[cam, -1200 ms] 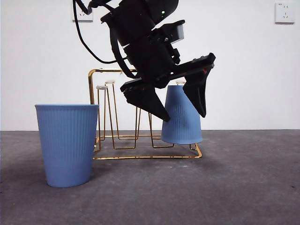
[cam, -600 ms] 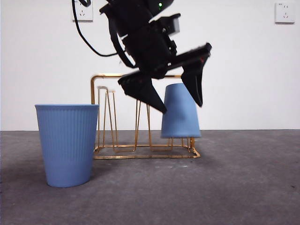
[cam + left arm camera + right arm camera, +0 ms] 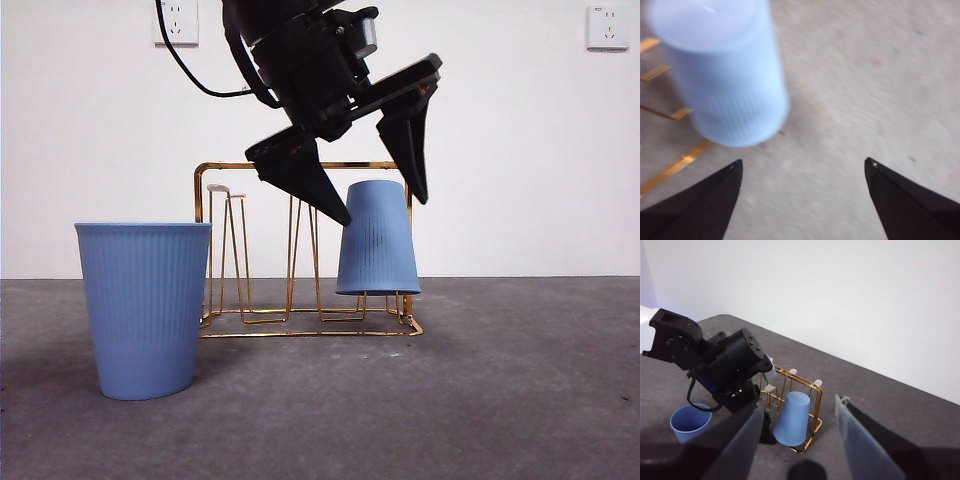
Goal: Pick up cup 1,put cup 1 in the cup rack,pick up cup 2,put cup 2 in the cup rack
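Cup 1 (image 3: 377, 238) sits inverted on the cup rack (image 3: 300, 250); left gripper (image 3: 380, 205), jaws wide and empty, has lifted clear. Cup 2 (image 3: 143, 308) remains on table.

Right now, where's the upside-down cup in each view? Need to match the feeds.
Front view: upside-down cup right of centre, on the rack, under the open left end effector.
Left wrist view: large, blurred, upper left, beyond the end effector's tips.
Right wrist view: small, lower centre, in the rack beside the left arm.
Shared landmark: the gold rack, in all three views.
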